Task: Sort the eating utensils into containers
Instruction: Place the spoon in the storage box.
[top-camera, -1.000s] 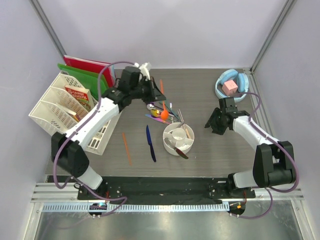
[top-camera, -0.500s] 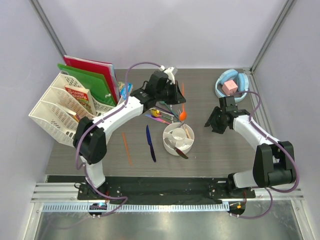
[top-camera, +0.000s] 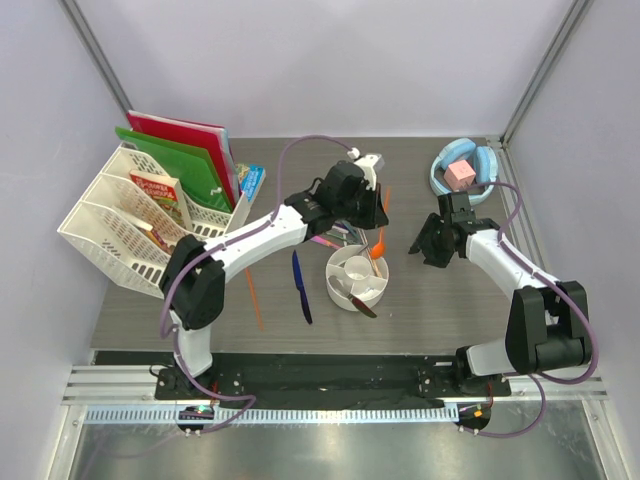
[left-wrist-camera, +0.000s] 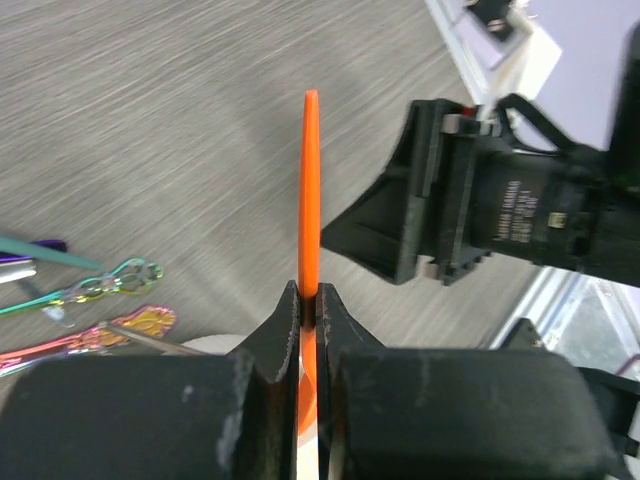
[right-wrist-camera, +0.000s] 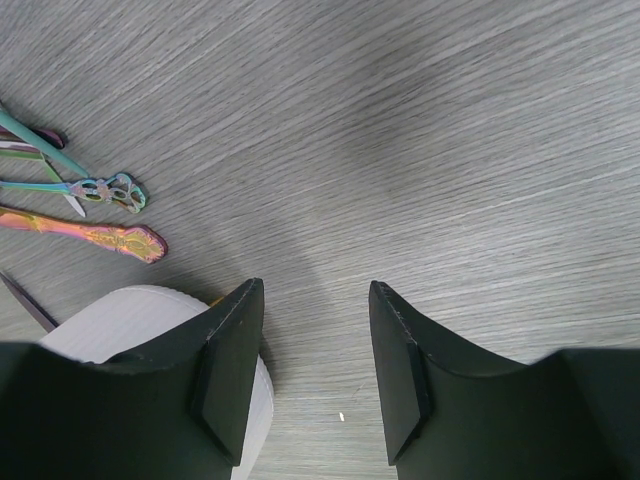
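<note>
My left gripper (top-camera: 372, 218) is shut on the orange spoon (top-camera: 380, 228) and holds it over the far right rim of the white divided cup (top-camera: 332, 284). In the left wrist view the spoon's handle (left-wrist-camera: 311, 190) stands up from between the closed fingertips of the left gripper (left-wrist-camera: 310, 300). A silver piece and a dark piece rest in the cup. Several iridescent, purple and teal pieces (top-camera: 333, 236) lie behind the cup. The dark blue knife (top-camera: 300, 287) and an orange chopstick (top-camera: 253, 297) lie to its left. My right gripper (top-camera: 424, 246) is open and empty to the right of the cup (right-wrist-camera: 130, 320).
A white lattice rack (top-camera: 120, 225) with books and red and green folders (top-camera: 175, 150) stands at the left. A pair of light blue headphones with a pink cube (top-camera: 460, 172) sits at the back right. The right arm (left-wrist-camera: 500, 210) is just to the right of the left gripper.
My left gripper has carried the orange spoon rightward and nearer, from behind the cutlery pile to over the cup's far rim. The right arm has not moved.
</note>
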